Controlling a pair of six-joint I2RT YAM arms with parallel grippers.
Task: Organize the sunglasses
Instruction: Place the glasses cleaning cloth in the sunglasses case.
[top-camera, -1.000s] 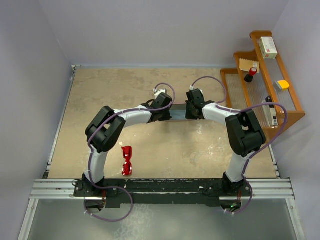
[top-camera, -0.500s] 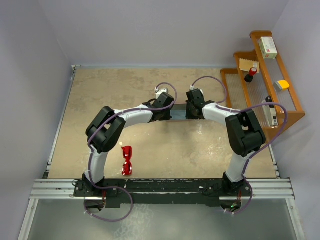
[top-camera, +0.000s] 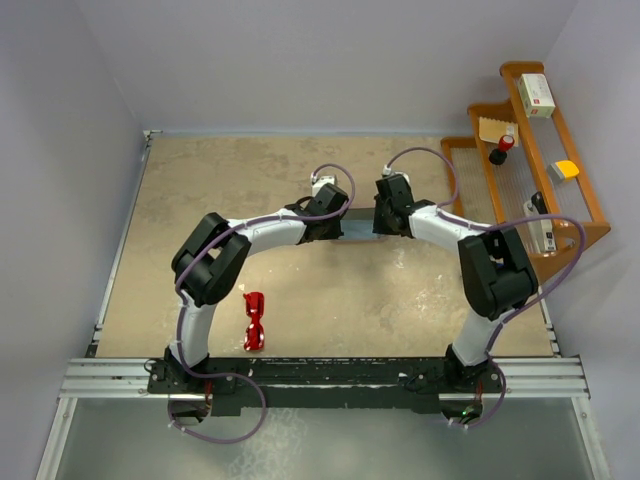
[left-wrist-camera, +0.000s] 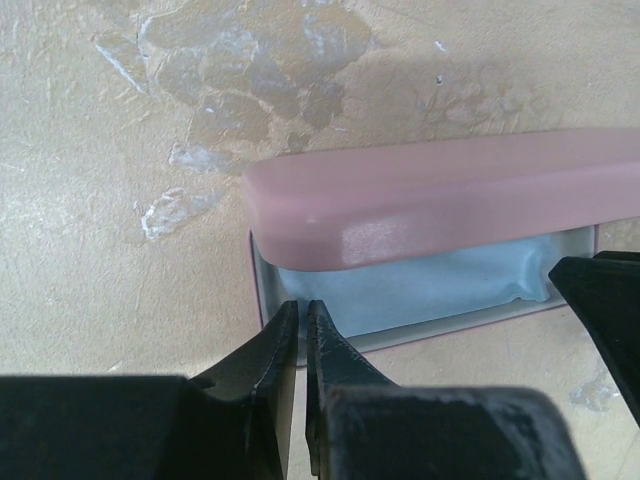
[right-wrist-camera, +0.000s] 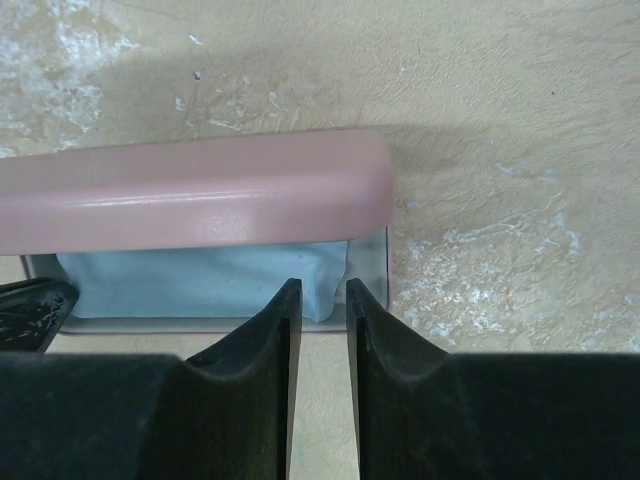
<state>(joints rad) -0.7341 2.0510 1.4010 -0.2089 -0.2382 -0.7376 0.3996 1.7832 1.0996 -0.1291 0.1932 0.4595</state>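
The red sunglasses (top-camera: 254, 321) lie folded on the table near the left arm's base, far from both grippers. Mid-table the pink case (top-camera: 360, 228) stands open, its lid (left-wrist-camera: 440, 205) raised over a grey base holding a light blue cloth (left-wrist-camera: 430, 290). My left gripper (left-wrist-camera: 301, 305) is at the base's near left corner, jaws shut to a thin slit with nothing seen between them. My right gripper (right-wrist-camera: 317, 285) is at the near right corner, open a little, and the cloth's (right-wrist-camera: 190, 280) corner lies just past its tips under the lid (right-wrist-camera: 200, 200).
A wooden rack (top-camera: 530, 150) with boxes, a red-capped bottle and a yellow item stands at the table's right edge. Walls close the table at back and sides. A metal rail (top-camera: 320, 375) carrying the arm bases runs along the near edge.
The right gripper's jaws have parted a little and its arm has shifted slightly right. The left jaws have closed tighter. The sunglasses have not moved.
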